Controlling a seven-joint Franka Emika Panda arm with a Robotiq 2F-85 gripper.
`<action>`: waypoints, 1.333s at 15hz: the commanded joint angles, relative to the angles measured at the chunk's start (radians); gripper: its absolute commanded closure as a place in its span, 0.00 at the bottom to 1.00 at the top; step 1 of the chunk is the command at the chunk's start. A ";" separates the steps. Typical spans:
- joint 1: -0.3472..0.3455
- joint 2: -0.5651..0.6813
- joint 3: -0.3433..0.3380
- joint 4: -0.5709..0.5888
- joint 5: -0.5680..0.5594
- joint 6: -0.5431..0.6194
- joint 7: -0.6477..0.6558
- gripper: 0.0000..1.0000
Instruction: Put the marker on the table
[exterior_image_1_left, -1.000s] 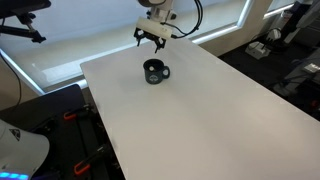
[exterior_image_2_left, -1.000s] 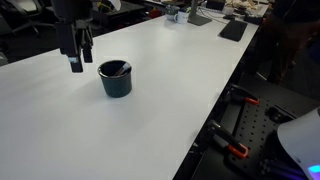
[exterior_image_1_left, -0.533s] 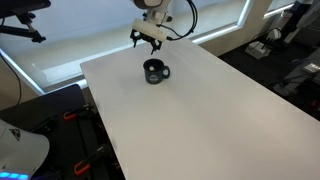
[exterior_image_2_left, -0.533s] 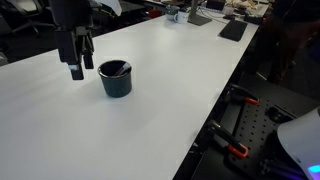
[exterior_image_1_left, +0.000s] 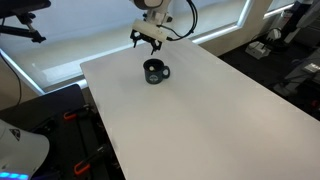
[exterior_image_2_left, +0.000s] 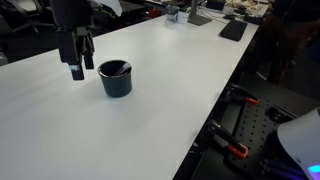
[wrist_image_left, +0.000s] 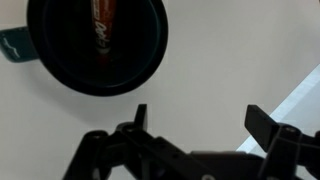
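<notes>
A dark round mug (exterior_image_1_left: 155, 71) (exterior_image_2_left: 115, 78) stands on the white table (exterior_image_1_left: 200, 110) (exterior_image_2_left: 150, 110) in both exterior views. In the wrist view the mug (wrist_image_left: 70, 60) fills the top left, and the reddish-brown marker (wrist_image_left: 103, 30) lies inside it. My gripper (exterior_image_1_left: 149, 40) (exterior_image_2_left: 77, 65) hangs open just beside the mug, above the table near its far edge. From the wrist camera the gripper (wrist_image_left: 195, 115) shows two spread fingers with bare table between them, and the mug lies ahead and to the left of them.
The table edge (wrist_image_left: 290, 105) runs close on the right of the wrist view. Black equipment with orange clamps (exterior_image_2_left: 245, 130) stands past the table's side. Desk clutter (exterior_image_2_left: 225, 20) sits far off at the table's end.
The gripper has shifted slightly away from the mug since a second ago and has held still over the last half second. The jaws stay open.
</notes>
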 joint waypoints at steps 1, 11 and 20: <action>0.002 -0.010 0.004 -0.006 0.004 -0.007 0.023 0.00; 0.023 -0.080 0.013 -0.092 0.014 0.001 0.111 0.00; 0.038 -0.255 -0.009 -0.311 -0.012 0.023 0.283 0.00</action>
